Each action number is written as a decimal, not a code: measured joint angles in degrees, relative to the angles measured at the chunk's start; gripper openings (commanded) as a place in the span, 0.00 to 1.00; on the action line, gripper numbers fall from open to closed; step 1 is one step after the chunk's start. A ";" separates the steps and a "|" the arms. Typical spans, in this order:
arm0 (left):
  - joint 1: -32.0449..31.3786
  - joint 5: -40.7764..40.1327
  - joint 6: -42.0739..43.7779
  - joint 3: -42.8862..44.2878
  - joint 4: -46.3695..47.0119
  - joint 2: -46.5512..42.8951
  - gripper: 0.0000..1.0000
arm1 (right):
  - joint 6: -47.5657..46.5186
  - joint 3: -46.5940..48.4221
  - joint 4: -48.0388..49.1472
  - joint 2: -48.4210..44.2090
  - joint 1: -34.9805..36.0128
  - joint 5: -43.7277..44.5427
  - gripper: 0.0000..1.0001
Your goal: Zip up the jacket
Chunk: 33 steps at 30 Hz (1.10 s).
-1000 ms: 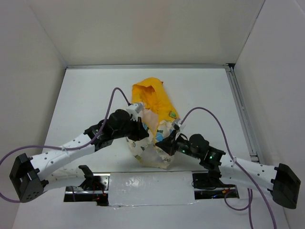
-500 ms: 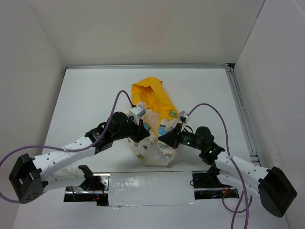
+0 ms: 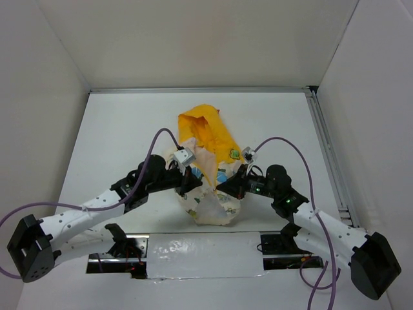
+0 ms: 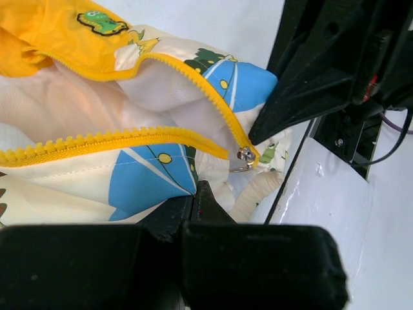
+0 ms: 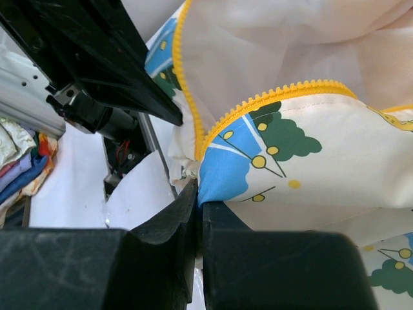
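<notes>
1. My left claw (image 4: 201, 203) is pressed together, pinching the cream lower front of the jacket (image 3: 210, 210). My right claw (image 5: 197, 205) pinches the opposite front edge.
2. The jacket sits at centre frame in the top view, between both arms, its yellow zipper gaping above the slider (image 4: 244, 155).
3. A green dinosaur patch (image 4: 102, 22) marks the yellow fabric below the hood (image 3: 203, 129).
4. The white table (image 3: 122, 129) lies beneath, with plain white walls (image 3: 193, 39) behind.
</notes>
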 measured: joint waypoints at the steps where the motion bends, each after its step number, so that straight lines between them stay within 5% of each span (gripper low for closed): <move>1: 0.07 0.48 0.28 -0.15 0.20 -0.42 0.00 | -0.26 0.31 -0.94 -0.20 0.00 0.00 0.00; 33: 0.11 6.67 1.60 -0.79 1.73 0.26 0.00 | 1.99 0.74 -1.90 0.09 -0.79 -2.71 0.00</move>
